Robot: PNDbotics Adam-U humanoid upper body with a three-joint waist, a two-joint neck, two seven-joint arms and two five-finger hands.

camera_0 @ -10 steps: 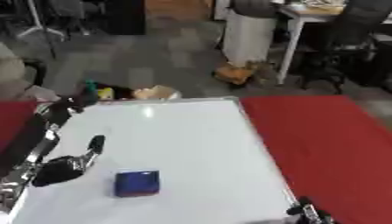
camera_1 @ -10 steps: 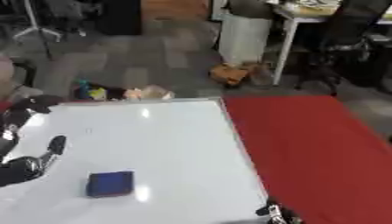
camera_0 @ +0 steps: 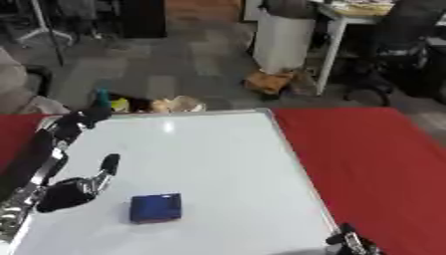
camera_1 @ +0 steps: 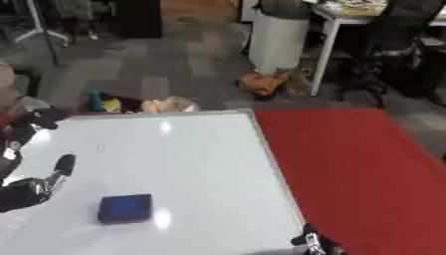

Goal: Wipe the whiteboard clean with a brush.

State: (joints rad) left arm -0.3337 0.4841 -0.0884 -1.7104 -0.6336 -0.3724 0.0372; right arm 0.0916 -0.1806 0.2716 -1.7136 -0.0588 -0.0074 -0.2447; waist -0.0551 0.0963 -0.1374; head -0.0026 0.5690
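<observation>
The whiteboard [camera_0: 200,169] lies flat on a bench covered in red cloth [camera_0: 375,164], and the brush [camera_0: 156,207], a small dark-blue block, rests on the board's near-left part with nothing touching it. The left hand [camera_0: 74,189] hovers just to the left of the brush, apart from it, with one finger or the thumb sticking up and away and the rest of the hand stretched wide open; it holds nothing. The right hand [camera_0: 348,241] shows only as a few dark fingertips at the lower edge near the board's right rim, too little to tell whether it is spread or closed. By my reading the step in hand is the reach for the brush: the pickup is not yet done and no wiping has begun. The board looks nearly white already, with at most a faint small mark in its left part in the right eye view, so what needs erasing is hard to make out. The next move calls for the left hand to shift right and down over the block, spread wide enough to straddle it, close on its two sides, then press its flat face to the board and sweep across
</observation>
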